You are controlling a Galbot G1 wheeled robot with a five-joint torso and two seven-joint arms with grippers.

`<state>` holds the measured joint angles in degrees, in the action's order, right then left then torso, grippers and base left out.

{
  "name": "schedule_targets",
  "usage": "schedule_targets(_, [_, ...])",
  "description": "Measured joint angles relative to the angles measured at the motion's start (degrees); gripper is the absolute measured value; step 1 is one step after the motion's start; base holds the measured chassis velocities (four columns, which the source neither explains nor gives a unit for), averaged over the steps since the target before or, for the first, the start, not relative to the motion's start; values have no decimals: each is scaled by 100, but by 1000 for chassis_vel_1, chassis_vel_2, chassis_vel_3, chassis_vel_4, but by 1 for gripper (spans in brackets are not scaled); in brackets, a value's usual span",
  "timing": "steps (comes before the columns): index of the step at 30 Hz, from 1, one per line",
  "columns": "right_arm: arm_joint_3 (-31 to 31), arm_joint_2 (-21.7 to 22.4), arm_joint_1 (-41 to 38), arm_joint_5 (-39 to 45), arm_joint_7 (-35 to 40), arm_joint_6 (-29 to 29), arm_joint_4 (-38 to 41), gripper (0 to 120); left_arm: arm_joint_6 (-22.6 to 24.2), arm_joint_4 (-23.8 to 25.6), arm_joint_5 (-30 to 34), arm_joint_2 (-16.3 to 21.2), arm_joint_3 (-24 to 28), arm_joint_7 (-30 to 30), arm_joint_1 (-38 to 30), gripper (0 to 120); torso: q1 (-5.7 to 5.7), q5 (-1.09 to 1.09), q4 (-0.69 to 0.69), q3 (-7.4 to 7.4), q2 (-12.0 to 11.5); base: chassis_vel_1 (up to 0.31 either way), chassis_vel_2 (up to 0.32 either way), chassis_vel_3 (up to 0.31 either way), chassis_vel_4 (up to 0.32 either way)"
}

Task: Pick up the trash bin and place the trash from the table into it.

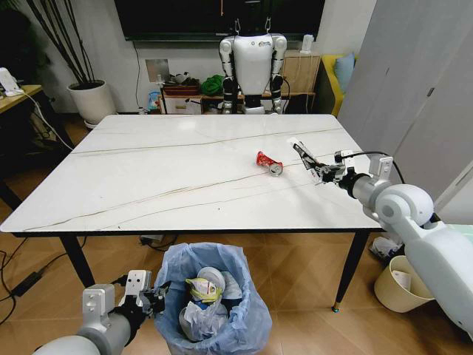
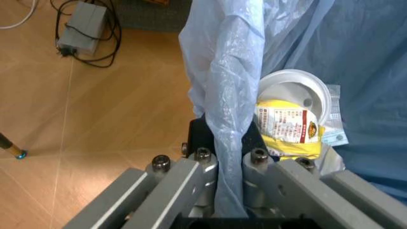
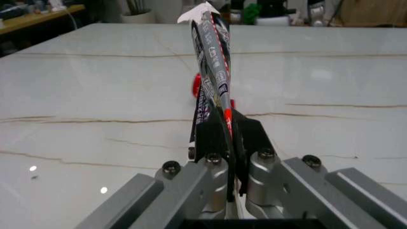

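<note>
Right pincer (image 1: pixel 319 171) grips wrapper (image 1: pixel 303 154) near table (image 1: pixel 148 185) edge.

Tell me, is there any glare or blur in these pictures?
Head view: the table has a soft sheen, everything fairly sharp. Right wrist view: small bright light spots glint on the marble; the stick wrapper in the right end effector is crisp, the room behind soft. Left wrist view: the trash bin liner in the left end effector looks washed out.
</note>
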<state>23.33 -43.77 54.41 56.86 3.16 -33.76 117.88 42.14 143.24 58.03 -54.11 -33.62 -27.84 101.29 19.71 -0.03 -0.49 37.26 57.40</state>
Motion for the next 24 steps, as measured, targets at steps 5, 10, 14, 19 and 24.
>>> schedule_targets(5, [-115, 18, 196, 106, 58, -42, 812, 0, 0, 0, -45, -103, -56, -17, 112, 0, 0, 3, 3, 0, 0, 0, 0, 0, 0])
schedule_targets(10, [-552, -28, 310, 219, 345, -77, 1653, 0, 0, 0, -52, -90, -57, -32, 96, 0, 0, 2, 3, 1, 0, 0, 0, 0, 0])
schedule_targets(14, [-869, 17, 495, 137, 315, -73, 2050, 0, 0, 0, -44, -74, -59, -38, 78, 0, 0, 2, 3, 1, 0, 0, 0, 0, 0])
schedule_targets(19, [-1331, 234, 893, -303, -52, 115, 2359, 0, 0, 0, -41, -90, -57, -54, 79, 0, 0, 2, 3, 1, 0, 0, 0, 0, 0])
schedule_targets(24, [-2039, 555, 1049, -971, -506, 310, 2528, 0, 0, 0, -39, -129, -71, -91, 99, 0, 0, 3, 2, 1, 0, 0, 0, 0, 0])
